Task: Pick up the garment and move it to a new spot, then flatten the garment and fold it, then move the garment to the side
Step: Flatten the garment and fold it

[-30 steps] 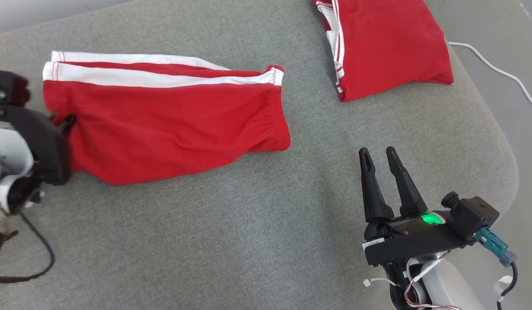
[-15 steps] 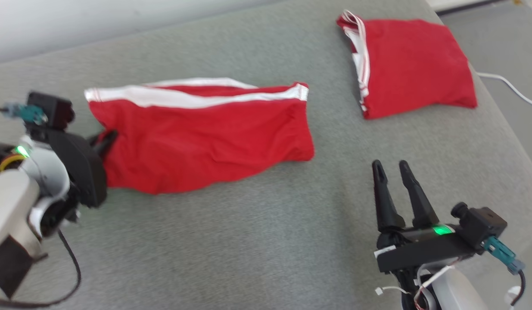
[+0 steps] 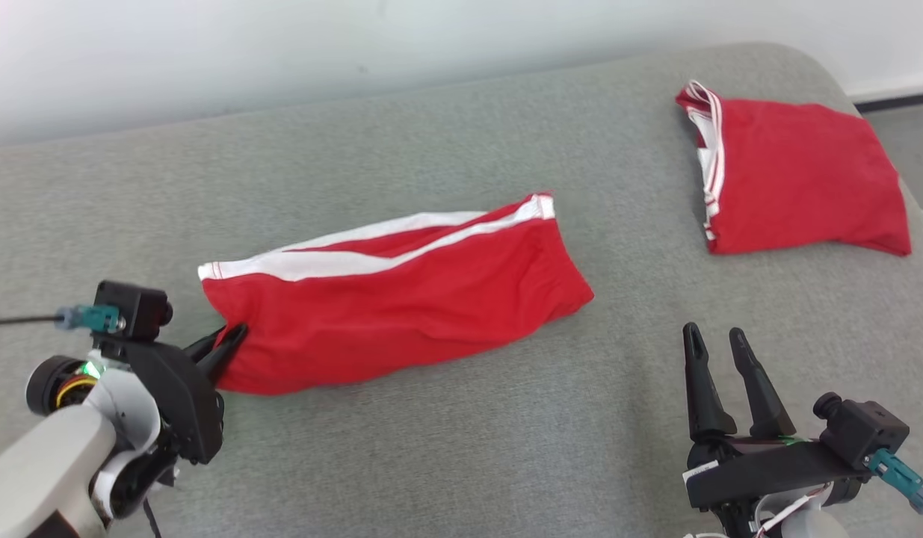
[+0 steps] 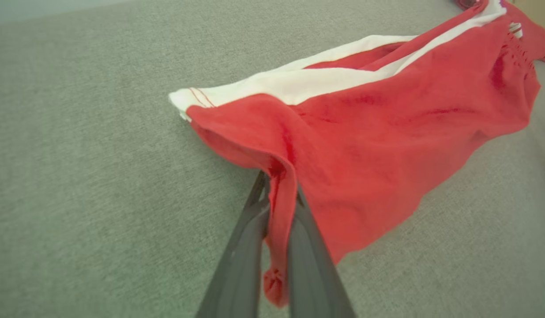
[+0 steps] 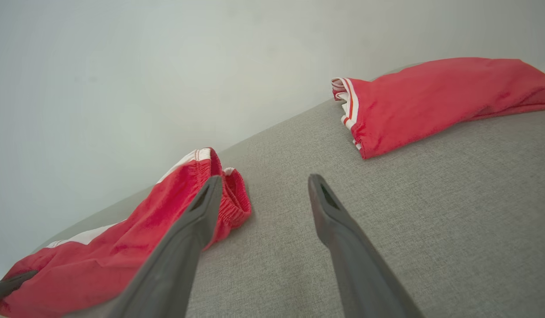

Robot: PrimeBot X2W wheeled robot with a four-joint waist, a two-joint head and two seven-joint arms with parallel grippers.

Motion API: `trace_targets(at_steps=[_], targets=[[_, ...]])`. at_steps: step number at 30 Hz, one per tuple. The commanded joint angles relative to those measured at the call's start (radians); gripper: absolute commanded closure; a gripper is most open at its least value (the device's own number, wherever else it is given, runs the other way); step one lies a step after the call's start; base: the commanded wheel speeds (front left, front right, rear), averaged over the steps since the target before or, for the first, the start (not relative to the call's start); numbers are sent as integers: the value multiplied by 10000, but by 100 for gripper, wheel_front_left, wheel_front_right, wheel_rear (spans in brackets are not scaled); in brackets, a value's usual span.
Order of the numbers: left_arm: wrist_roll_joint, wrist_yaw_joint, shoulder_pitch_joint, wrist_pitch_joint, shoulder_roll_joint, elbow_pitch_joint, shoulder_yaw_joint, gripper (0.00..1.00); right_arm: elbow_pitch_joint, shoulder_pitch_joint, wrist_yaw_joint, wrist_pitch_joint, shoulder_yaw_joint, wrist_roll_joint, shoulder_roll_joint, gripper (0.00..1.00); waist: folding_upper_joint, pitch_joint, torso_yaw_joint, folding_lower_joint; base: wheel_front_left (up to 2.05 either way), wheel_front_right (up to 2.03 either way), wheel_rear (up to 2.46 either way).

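Red garment (image 3: 401,329), white side stripes, seemingly folded double.

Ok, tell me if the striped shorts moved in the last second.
Yes. Against the folded red garment, the shorts have swung, their left end dragged toward the robot.

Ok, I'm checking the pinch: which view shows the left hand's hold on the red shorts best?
Left wrist view: the left hand is shut on a fold of the red shorts, close up. Head view shows the grip small, from above; right wrist view catches one fingertip by the shorts.
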Motion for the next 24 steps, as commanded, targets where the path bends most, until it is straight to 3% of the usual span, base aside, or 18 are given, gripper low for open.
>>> trace_targets(at_steps=[1, 3, 11, 16, 24], targets=[[124, 63, 139, -159, 15, -9, 17, 100, -38, 85, -29, 35, -34, -109, 19, 0, 0, -155, 165, 2, 0, 0, 0], [299, 223, 249, -530, -78, 78, 20, 0, -97, 119, -29, 109, -69, -143, 35, 0, 0, -160, 166, 2, 0, 0, 0], [603, 686, 853, -2649, -456, 543, 425, 0, -352, 145, -29, 164, -201, -468, -5, 0, 0, -395, 237, 2, 0, 0, 0], [1238, 1427, 1235, -3760, -630, 553, 974, 0, -549, 159, -29, 55, -314, -696, -67, 0, 0, -628, 526, 2, 0, 0, 0], [3637, 2340, 2969, -3830, -1429, -1516, 4073, 0, -766, 50, -29, -105, -426, -1193, -210, 0, 0, -914, 1032, 2, 0, 0, 0]])
